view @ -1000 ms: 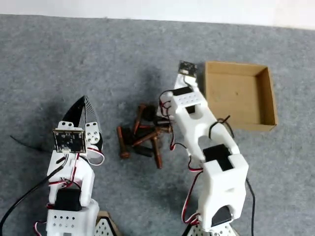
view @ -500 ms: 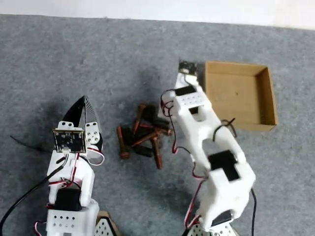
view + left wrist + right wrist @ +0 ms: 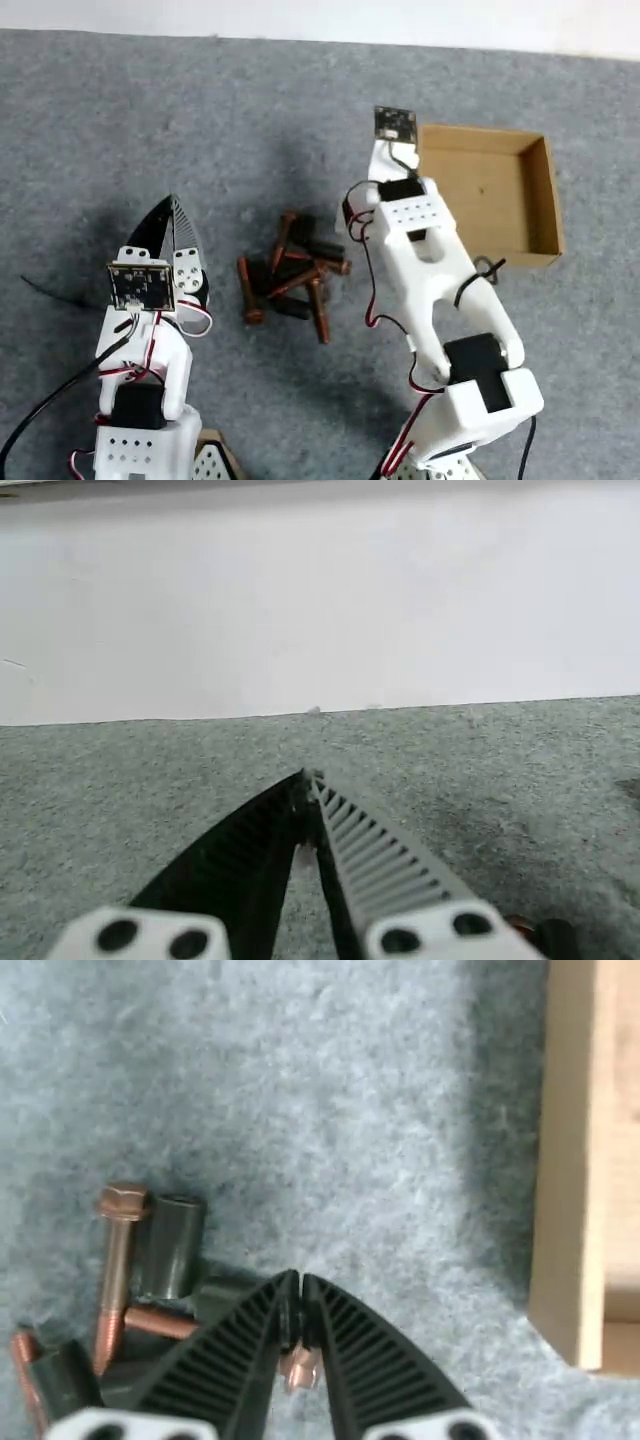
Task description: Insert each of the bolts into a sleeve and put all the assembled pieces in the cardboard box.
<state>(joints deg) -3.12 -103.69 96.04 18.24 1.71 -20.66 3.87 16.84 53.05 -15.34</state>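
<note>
Right gripper (image 3: 298, 1285) pressed together, apparently empty; left gripper (image 3: 306, 780) pressed shut, empty. I want firm grip, then bolt lined with sleeve (image 3: 170, 1245) bore before pushing.

Heap at centre: at least five copper bolts (image 3: 247, 290) and four dark sleeves (image 3: 292, 308); one cardboard box (image 3: 500, 190) at its 2 o'clock; two robot arms (image 3: 430, 270)

Cardboard box (image 3: 585, 1160) clipped by frame edge in right wrist view. Bolt-and-sleeve pile (image 3: 165, 1250) partly covered by right gripper (image 3: 296, 1288). Copper piece (image 3: 298, 1370) seen behind its tips: apparently not gripped.
</note>
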